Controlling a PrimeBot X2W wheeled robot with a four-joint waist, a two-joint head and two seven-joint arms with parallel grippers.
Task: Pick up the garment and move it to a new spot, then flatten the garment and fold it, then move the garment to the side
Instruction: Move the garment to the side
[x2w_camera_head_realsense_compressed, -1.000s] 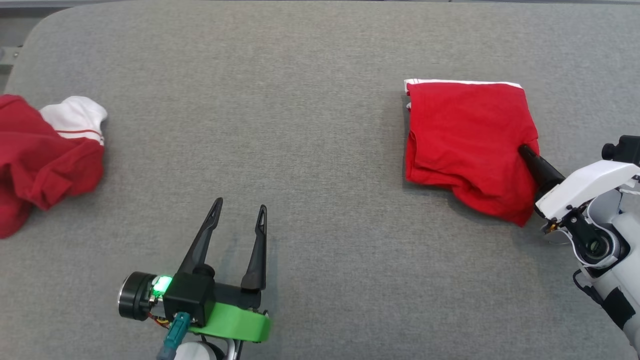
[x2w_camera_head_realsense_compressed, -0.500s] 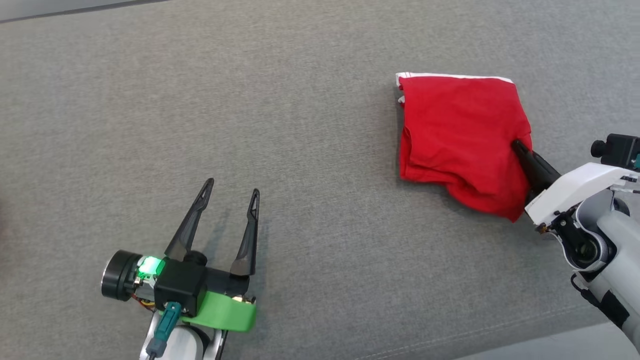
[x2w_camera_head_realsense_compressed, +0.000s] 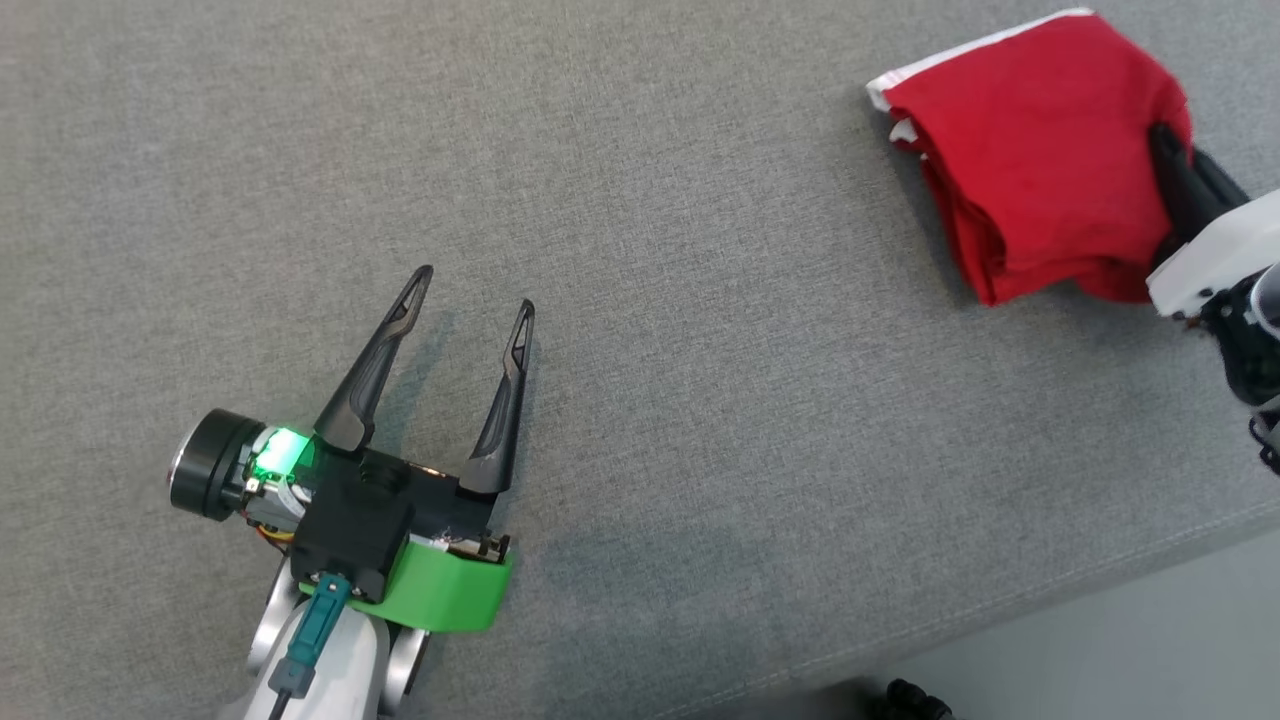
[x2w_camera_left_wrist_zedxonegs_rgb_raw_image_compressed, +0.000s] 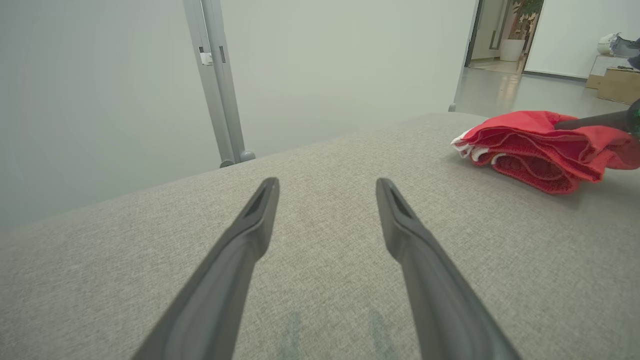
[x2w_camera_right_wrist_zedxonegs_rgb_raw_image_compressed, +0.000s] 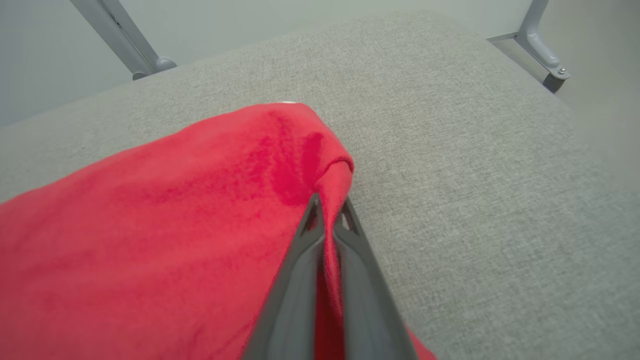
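Head view: there is one garment (x2w_camera_head_realsense_compressed: 1040, 150), red with a white edge and folded into a thick packet. It lies on the grey table (x2w_camera_head_realsense_compressed: 700, 200) at about 1 o'clock of the picture, near the table's edge. Two end effectors are seen. The left end effector (x2w_camera_head_realsense_compressed: 475, 290) is at 7 o'clock, its two dark fingers spread wide with nothing between them, over bare table and well apart from the garment. The right end effector (x2w_camera_head_realsense_compressed: 1165, 145) comes in from 3 o'clock; its fingers are pressed together on the garment's right side, pinching the cloth. A strip of pale floor (x2w_camera_head_realsense_compressed: 1150, 640) shows at 5 o'clock.

Left wrist view: the two fingers of this arm stand open, rising from 6 o'clock above the table. The one garment is at 2 o'clock. Here several red layers are stacked (the exact number I cannot tell), with small white edges at the left end. One dark finger of the right end effector lies on top of it. One grey metal post (x2w_camera_left_wrist_zedxonegs_rgb_raw_image_compressed: 215, 80) stands behind the table at 11 o'clock.

Right wrist view: the two fingers are closed against each other, with a fold of the red garment caught between them. The garment spreads from 9 to 6 o'clock, with the table around it. Two metal posts stand beyond the table, one post (x2w_camera_right_wrist_zedxonegs_rgb_raw_image_compressed: 120, 40) at 11 o'clock and another post (x2w_camera_right_wrist_zedxonegs_rgb_raw_image_compressed: 542, 50) at 1 o'clock.
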